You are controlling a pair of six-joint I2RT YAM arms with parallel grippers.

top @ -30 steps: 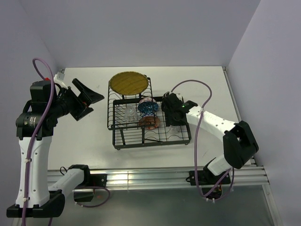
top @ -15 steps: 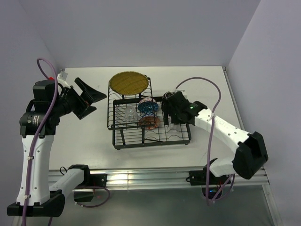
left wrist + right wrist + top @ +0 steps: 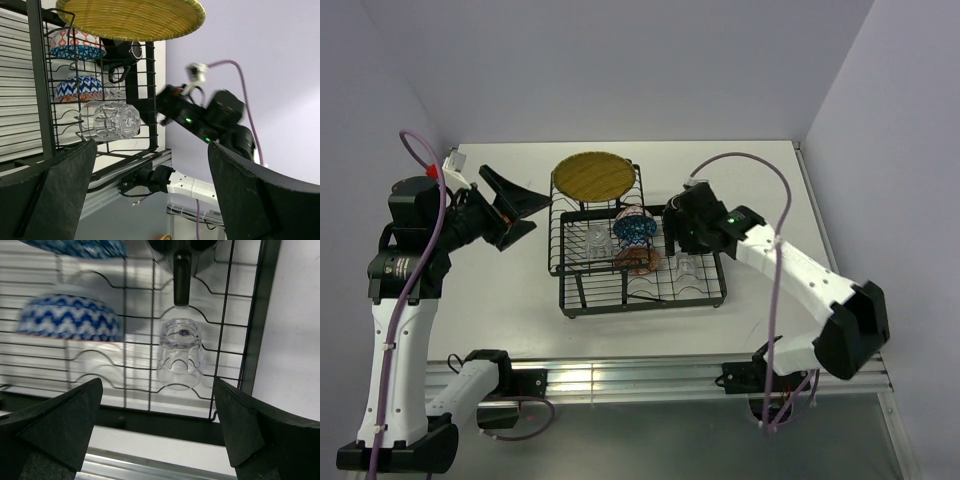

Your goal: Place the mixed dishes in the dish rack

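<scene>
You have one dish rack (image 3: 573, 291) near the middle of the table (image 3: 490, 290), and all six dishes sit in it: one plate, two bowls, one mug and two glasses. The round yellow plate (image 3: 593, 175) rests across the rack's 12 o'clock end. The small blue patterned bowl (image 3: 634, 229) and the orange-red patterned bowl (image 3: 638, 260) stand in the slots near the centre. One clear glass cup (image 3: 597, 238) is at about 10 o'clock in the raised section. The second clear glass cup (image 3: 180, 352) is in the lower base at 4 o'clock, just inside the rim wire, its base turned to the right wrist camera. The black mug (image 3: 181, 260) is at 2 o'clock, mostly hidden from above by your right arm. Your right gripper (image 3: 158, 385) hangs over the rack's 3 o'clock side with its fingers spread wide, gripping nothing. Your left gripper (image 3: 151, 145) is raised at 9 o'clock, well apart from the rack, fingers also wide apart and holding nothing. White tabletop shows in broad bands at 9 and 3 o'clock and in narrower strips at 12 and 6. Pale lilac walls (image 3: 620, 70) close the far, left and right sides, and a metal rail (image 3: 650, 378) runs along the near edge.
</scene>
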